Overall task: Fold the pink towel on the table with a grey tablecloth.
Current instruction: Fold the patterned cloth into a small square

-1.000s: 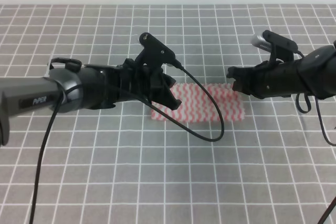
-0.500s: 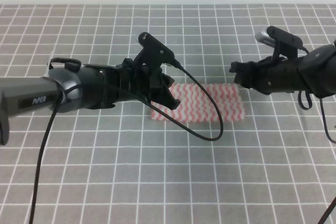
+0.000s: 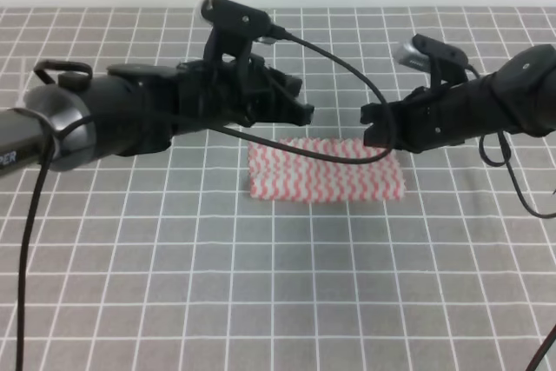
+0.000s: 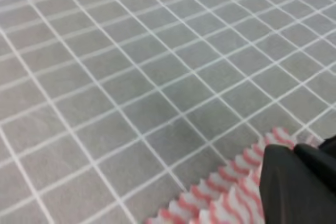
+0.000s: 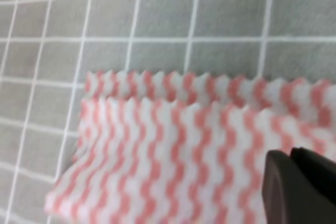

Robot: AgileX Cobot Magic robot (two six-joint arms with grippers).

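- While both my arms hang over the table with a grey tablecloth (image 3: 174, 301), the pink towel (image 3: 326, 171) lies flat on it near the middle, a wide rectangle a few grid cells across.
- In the high view my left gripper (image 3: 300, 112) sits above and just behind the towel's back-left corner, clear of the cloth (nothing pinched in it as far as I can see).
- My left wrist camera shows two dark fingers (image 4: 296, 184) pressed right up against each other at the bottom right corner, so I'd call those jaws closed and empty; the towel's zigzag edge (image 4: 220, 203) peeks out beside them.
- My right gripper (image 3: 369, 128) hovers over the towel's back-right corner, also lifted off it.
- From my right wrist camera the dark fingers (image 5: 299, 187) look pushed together with only a thin seam between them, holding nothing.
- That same view shows the towel (image 5: 173, 156) doubled over: an upper layer sits slightly short of the lower one, so a strip of the bottom layer's pinked edge shows along the far side.
- The pink-and-white wavy stripes run across the cloth, and the near left corner looks a bit blurry, so I can't tell how flat it lies there.
- A black cable (image 3: 347, 58) loops from my left wrist camera across toward the right arm, passing above the towel.
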